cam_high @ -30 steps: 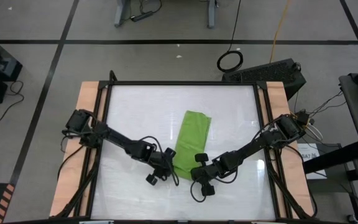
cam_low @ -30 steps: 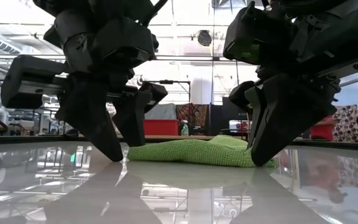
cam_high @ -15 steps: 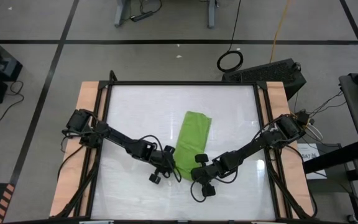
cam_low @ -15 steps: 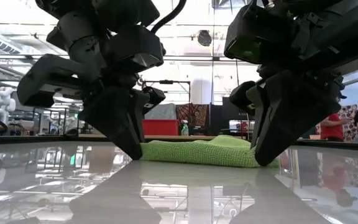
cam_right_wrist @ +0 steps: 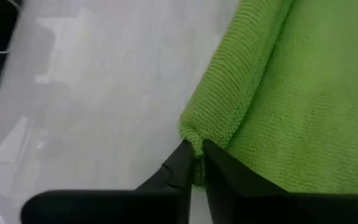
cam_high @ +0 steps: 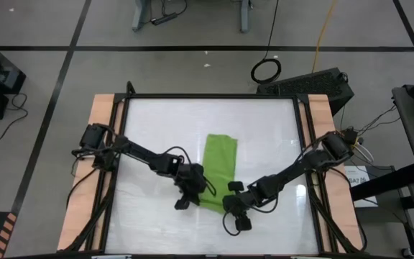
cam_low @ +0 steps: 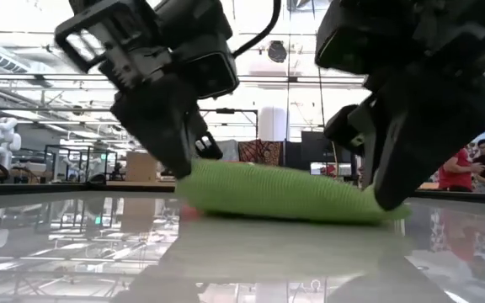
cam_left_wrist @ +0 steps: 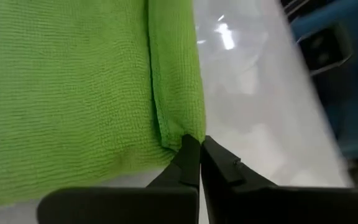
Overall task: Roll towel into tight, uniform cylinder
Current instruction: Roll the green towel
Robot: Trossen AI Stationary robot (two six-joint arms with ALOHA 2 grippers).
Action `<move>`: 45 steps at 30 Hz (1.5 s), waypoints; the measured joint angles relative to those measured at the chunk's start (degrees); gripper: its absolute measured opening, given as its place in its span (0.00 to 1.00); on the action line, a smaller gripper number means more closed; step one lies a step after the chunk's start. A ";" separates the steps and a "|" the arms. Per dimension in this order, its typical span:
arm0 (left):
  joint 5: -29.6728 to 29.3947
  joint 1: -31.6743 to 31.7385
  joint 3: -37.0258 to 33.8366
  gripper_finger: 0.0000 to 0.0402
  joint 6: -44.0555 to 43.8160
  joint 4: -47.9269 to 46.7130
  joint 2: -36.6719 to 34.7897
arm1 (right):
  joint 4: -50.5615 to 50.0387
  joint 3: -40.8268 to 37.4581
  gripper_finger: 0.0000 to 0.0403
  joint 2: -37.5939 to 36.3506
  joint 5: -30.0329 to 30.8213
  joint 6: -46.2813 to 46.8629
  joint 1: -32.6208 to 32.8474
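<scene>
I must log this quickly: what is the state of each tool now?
Left tool: closed on a near corner of the towel.
Right tool: closed on the towel's other near corner.

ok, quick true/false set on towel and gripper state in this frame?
1. Both grippers are shut on corners of the towel. True: the left gripper and the right gripper each pinch a corner at its near end.
2. The towel is already a tight cylinder. False: in the high view it lies mostly flat as a long strip, only its near end lifted.
3. The towel lies on the table between the two arms. True.
4. The right gripper hangs open above the towel. False: its fingers are closed on the cloth.
5. The towel is red. False: it is lime green.
</scene>
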 joint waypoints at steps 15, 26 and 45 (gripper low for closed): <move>9.00 4.21 0.00 0.00 -16.16 0.63 -0.07 | -7.61 -0.04 0.48 -5.26 10.15 0.28 4.39; 11.07 5.22 0.07 0.00 -27.93 1.02 4.07 | -2.08 0.00 0.44 -4.93 22.22 -15.10 11.44; 12.82 5.54 0.24 0.00 -31.14 1.39 6.45 | 4.04 0.00 0.41 -0.19 27.23 -14.65 13.20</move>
